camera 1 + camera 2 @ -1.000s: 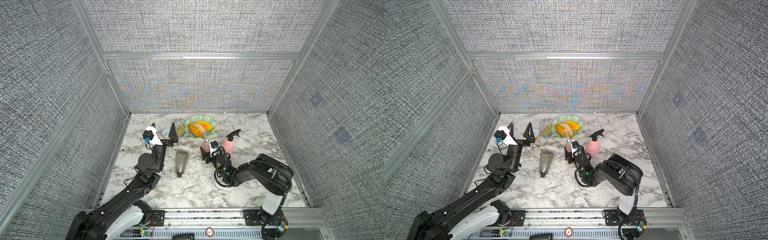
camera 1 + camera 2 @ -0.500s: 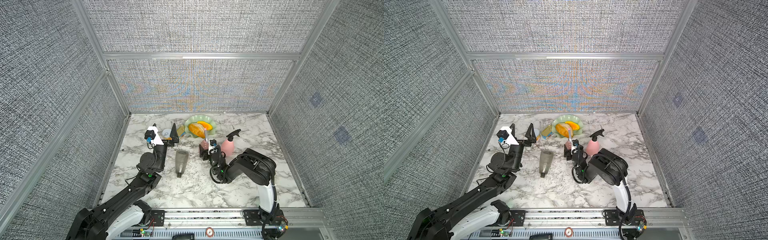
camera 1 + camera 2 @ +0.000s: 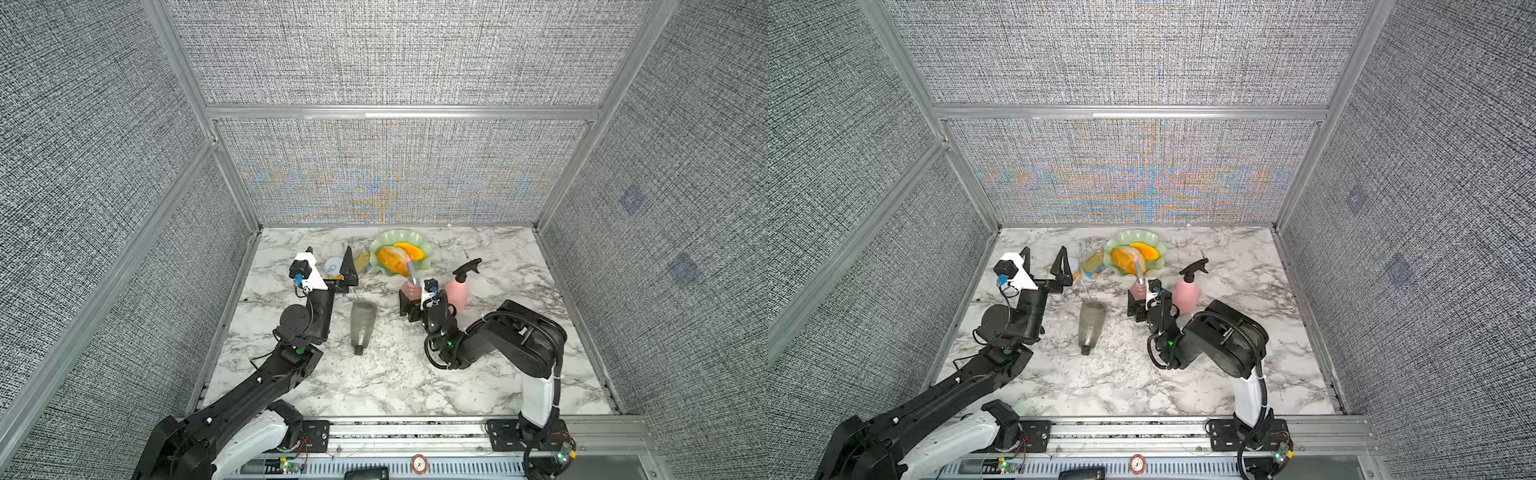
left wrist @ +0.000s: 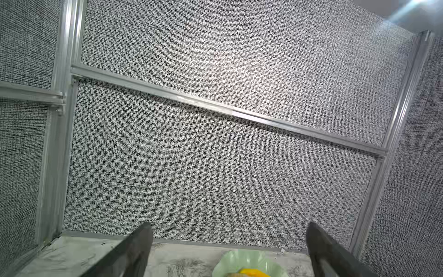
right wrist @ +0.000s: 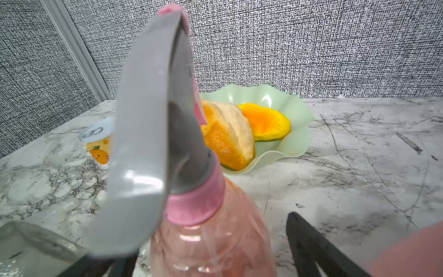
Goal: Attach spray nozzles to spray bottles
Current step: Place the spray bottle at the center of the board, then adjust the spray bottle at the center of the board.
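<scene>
Two of the three look done here. The clear pink bottle is stood roughly mid-worktop, a bit toward the back edge, with the grey-and-pink nozzle sat on its neck and the collar looking seated. The right gripper is parked around it with the jaws apart. A gap is seen between one finger and the plastic, so nothing is clamped.

Just beside it, toward the right edge, the pastel pink bottle is capped with the black nozzle. The smoky grey bottle is laid flat left of centre, with its bare neck pointed at the front edge. The left gripper is held up near the back-left corner, spread wide and empty.

The step in hand is probably the let-go. To do it well, the right gripper should be backed straight off toward the front edge and kept level, so the trigger isn't snagged and neither standing bottle gets knocked over. The pale nozzle can't be picked out for sure, so it should be found before the smoky grey bottle is stood up.
</scene>
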`<move>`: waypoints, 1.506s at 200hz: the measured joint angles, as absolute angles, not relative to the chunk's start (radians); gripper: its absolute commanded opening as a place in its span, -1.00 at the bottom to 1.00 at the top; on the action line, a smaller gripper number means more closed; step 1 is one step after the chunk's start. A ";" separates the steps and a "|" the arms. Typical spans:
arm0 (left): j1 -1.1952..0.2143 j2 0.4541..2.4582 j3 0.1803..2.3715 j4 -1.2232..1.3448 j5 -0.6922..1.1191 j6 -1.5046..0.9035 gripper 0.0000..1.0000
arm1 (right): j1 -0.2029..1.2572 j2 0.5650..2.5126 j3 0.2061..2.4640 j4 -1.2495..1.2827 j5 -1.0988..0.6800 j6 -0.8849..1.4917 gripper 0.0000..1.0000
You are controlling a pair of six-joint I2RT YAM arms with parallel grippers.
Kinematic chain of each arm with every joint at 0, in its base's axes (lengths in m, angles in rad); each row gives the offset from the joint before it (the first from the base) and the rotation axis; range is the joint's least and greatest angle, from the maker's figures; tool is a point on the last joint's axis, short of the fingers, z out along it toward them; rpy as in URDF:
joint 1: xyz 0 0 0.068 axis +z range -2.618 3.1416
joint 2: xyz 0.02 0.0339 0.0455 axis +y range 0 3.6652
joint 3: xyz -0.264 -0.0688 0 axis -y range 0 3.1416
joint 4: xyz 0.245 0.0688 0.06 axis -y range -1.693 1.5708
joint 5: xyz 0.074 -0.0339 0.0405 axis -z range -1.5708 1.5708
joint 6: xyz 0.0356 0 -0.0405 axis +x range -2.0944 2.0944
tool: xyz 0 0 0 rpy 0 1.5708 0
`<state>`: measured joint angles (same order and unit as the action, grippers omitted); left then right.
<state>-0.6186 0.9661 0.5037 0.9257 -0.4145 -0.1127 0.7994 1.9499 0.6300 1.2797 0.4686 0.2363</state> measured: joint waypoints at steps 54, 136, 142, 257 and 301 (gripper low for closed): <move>-0.619 0.966 0.526 0.902 -0.418 -0.113 0.99 | 0.871 1.807 0.520 1.266 0.470 0.236 0.98; -0.612 1.065 0.827 0.352 -0.564 -0.276 0.99 | 1.069 1.224 0.424 0.856 0.648 0.196 0.98; -0.609 1.087 0.825 0.303 -0.552 -0.302 0.99 | 1.071 1.188 0.431 0.810 0.658 0.197 0.98; -0.518 1.577 0.954 -0.109 -0.022 -0.591 0.96 | 1.075 0.868 0.629 0.107 0.698 0.172 0.98; -0.518 1.551 0.836 -0.170 0.072 -0.638 0.98 | 1.075 0.868 0.638 0.071 0.696 0.162 0.98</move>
<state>-0.5182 1.5509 0.8356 -0.1699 0.0723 -0.6384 1.0748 0.8677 0.6376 0.0711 0.6964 0.1616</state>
